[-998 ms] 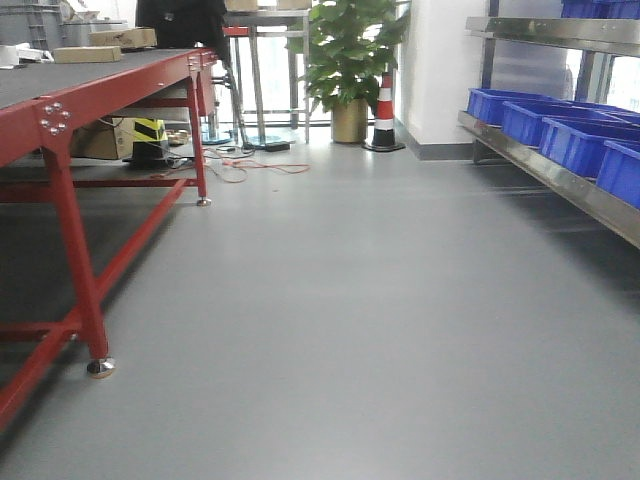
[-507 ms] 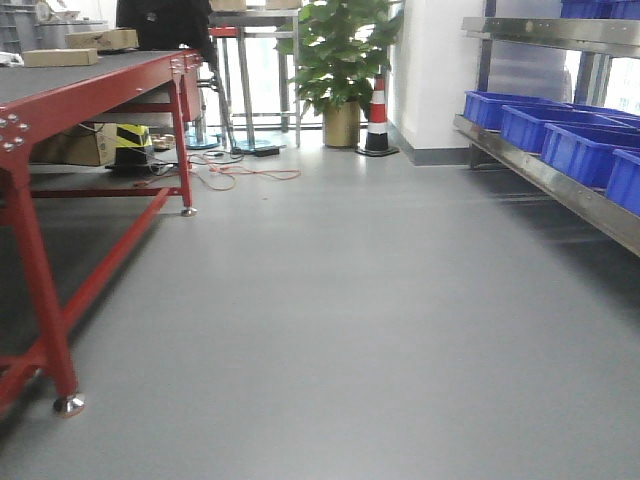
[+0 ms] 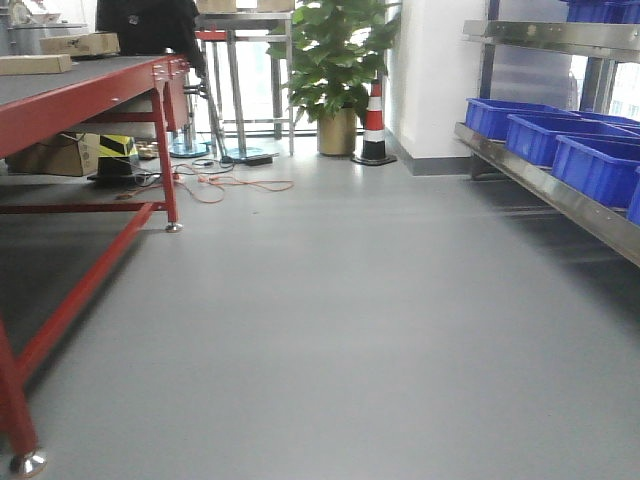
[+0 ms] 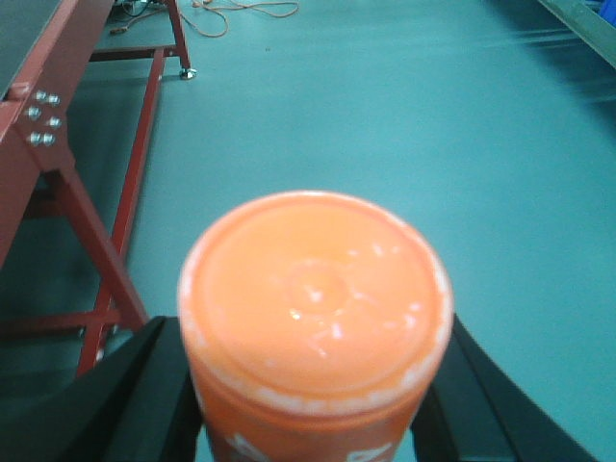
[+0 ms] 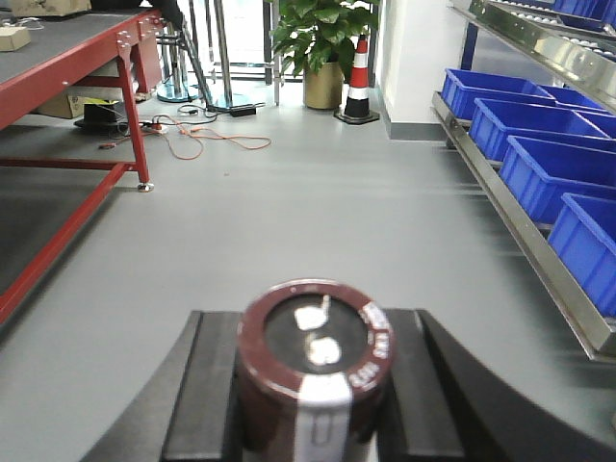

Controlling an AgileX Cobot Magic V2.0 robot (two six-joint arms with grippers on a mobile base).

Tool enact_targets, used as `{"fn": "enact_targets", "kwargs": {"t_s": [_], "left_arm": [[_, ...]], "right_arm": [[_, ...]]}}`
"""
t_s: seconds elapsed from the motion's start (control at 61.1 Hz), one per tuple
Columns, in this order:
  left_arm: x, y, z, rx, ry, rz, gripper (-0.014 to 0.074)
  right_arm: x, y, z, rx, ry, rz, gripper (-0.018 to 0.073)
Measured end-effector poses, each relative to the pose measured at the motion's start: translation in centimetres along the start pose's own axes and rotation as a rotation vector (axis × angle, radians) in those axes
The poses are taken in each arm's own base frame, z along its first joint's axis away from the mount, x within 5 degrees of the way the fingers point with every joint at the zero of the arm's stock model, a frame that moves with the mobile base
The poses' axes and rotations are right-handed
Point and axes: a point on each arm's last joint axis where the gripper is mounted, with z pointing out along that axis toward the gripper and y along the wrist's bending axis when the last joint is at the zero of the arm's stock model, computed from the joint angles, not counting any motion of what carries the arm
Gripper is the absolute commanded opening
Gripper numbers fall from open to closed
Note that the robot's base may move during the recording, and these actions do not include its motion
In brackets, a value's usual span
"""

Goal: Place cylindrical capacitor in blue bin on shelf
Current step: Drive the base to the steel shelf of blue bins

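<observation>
The cylindrical capacitor (image 5: 315, 351), dark brown with a white stripe and two silver terminals on top, stands upright between the black fingers (image 5: 207, 395) of my right gripper (image 5: 315, 390), which is shut on it. My left gripper (image 4: 316, 395) is shut on an orange round-topped container (image 4: 316, 298). The steel shelf (image 3: 560, 195) runs along the right wall, with a row of blue bins (image 3: 600, 165) on its lower level. In the right wrist view the shelf (image 5: 525, 236) and its blue bins (image 5: 544, 173) lie ahead to the right. Neither gripper shows in the front view.
A red-framed table (image 3: 90, 95) lines the left side, with cardboard boxes (image 3: 65, 155) under it. Orange cables (image 3: 230, 185) trail on the grey floor at the far end. A potted plant (image 3: 335, 70) and a striped cone (image 3: 375, 125) stand by the back wall.
The view has advanced down the aisle: the red table's near leg has slid left and down to the corner of the frame, and the plant and cone have drifted left. Bins sit slightly further right.
</observation>
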Motion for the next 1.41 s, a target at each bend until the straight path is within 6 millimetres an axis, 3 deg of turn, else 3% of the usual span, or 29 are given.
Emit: {"fn": "enact_targets", "kwargs": {"t_s": [1.408], "left_arm": [[0.00,0.00,0.00,0.000,0.000,0.000,-0.0111]], "right_arm": [[0.00,0.00,0.00,0.000,0.000,0.000,-0.0099]]}}
